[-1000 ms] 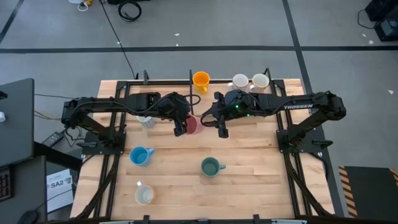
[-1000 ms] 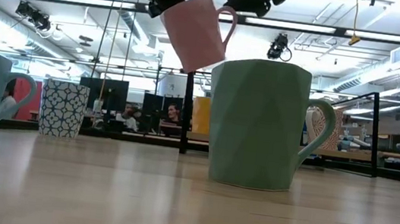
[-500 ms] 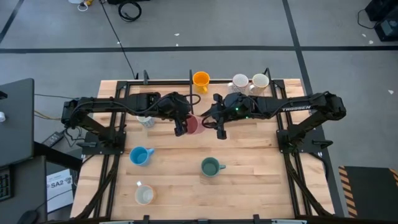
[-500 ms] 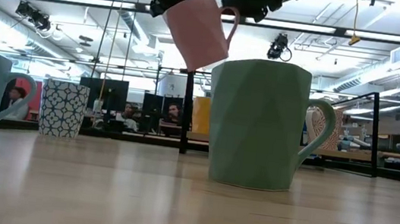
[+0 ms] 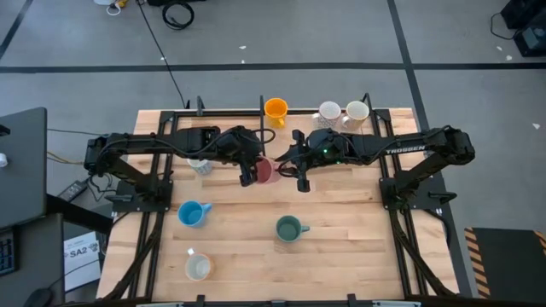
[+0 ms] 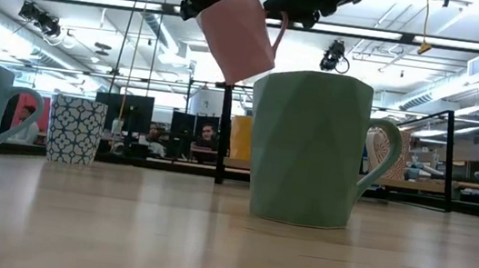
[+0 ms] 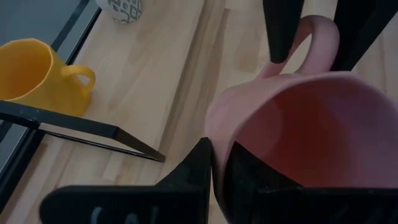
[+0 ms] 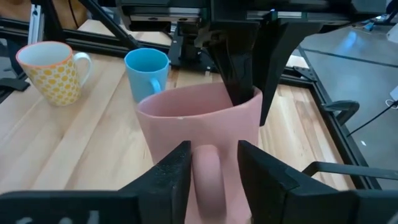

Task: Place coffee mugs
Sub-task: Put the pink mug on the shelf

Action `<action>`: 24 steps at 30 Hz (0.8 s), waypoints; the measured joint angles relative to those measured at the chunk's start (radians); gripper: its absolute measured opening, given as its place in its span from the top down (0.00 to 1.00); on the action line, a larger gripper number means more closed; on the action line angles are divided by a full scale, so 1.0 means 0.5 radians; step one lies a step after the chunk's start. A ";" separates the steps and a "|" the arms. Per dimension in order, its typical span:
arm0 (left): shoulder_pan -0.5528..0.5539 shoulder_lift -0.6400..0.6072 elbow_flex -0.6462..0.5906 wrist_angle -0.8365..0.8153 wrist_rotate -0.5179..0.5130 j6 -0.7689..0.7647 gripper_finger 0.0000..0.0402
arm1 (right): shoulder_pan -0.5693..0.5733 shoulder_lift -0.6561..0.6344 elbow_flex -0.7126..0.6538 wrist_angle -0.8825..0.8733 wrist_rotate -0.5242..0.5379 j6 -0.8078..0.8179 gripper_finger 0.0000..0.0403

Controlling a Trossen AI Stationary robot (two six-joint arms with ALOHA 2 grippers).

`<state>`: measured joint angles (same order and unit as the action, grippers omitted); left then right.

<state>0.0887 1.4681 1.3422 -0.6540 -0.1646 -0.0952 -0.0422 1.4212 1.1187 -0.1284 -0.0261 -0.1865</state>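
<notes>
A pink mug (image 5: 264, 172) hangs tilted in the air over the table's far middle, high above the wood in the low view (image 6: 237, 38). My left gripper (image 7: 217, 168) is shut on it. My right gripper (image 8: 213, 168) comes at the mug from the table's right. It is open, with one finger on each side of the mug's handle (image 8: 208, 171). The other mugs stand on their bases: orange (image 5: 275, 109), two white (image 5: 330, 111) (image 5: 357, 111), light blue (image 5: 192, 213), teal-green (image 5: 288, 228), cream (image 5: 198, 268). My left gripper pinches the pink mug's rim (image 7: 214, 134) on the side away from the handle, one finger inside the mug and one outside. The fingers slant down from the table's left. The mug is lifted clear and tilted, its handle toward the right arm. My right gripper straddles the handle (image 7: 317, 37); whether its fingers touch it I cannot tell.
A patterned mug (image 5: 199, 165) stands under the left arm. A black metal frame (image 5: 256, 115) runs along the table's far edge. Bare wood lies between the teal-green mug and the raised pink one.
My right gripper has crept toward the table's left and slightly down, and it now covers the top of the pink mug's handle in the low view. The pink mug and my left gripper have kept still.
</notes>
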 joint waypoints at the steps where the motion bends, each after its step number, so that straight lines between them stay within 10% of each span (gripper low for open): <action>1: 0.000 0.000 0.000 0.000 0.000 0.000 0.92 | 0.000 0.000 0.000 0.000 0.000 0.000 0.67; 24: -0.001 0.000 0.000 0.002 0.001 0.005 0.91 | 0.000 0.000 0.000 -0.056 -0.013 0.005 0.83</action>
<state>0.0883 1.4681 1.3422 -0.6529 -0.1642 -0.0927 -0.0422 1.4212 1.1187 -0.1562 -0.0326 -0.1837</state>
